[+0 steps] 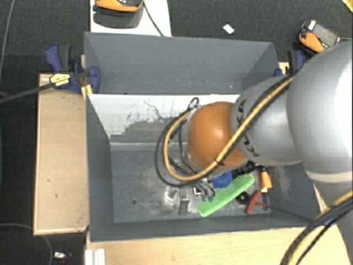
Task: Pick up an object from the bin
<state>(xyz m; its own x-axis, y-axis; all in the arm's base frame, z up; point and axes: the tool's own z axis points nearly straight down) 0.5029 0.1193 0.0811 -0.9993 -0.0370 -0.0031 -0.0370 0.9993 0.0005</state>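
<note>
Grey metal bin (176,59), open top, looked at from above. The arm's large grey link (314,120) comes in from 3 o'clock and covers the right part of the floor.

Wrist: rounded orange cover (212,134) sits over the middle of the floor. A yellow-and-black cable (259,105) runs along the arm and loops out towards 9 o'clock of the cover.

Gripper (182,196): metallic parts show below the cover, low in the bin at about 6 o'clock of the floor, close to the front wall. The cover and cable hide most of it. Cannot tell whether the claw is spread, pressed together or pinching anything.

Things on the floor, all gathered at 5 o'clock:
- Bright green toothed plastic bar (226,195), comb-like, lying slantwise with its high end towards 2 o'clock. Its low end lies just beside the gripper, at the gripper's 3 o'clock. Touching or not: cannot tell. This is the thing nearest the gripper.
- Blue rounded plastic piece (222,180), just past the green bar towards 12 o'clock, partly under the orange cover.
- Small tool with red and orange handles (258,199), at 3 o'clock of the green bar, near the right front corner. A dark piece lies between the two, too small to make out.

Floor from 7 to 11 o'clock is scuffed bare metal.
</note>
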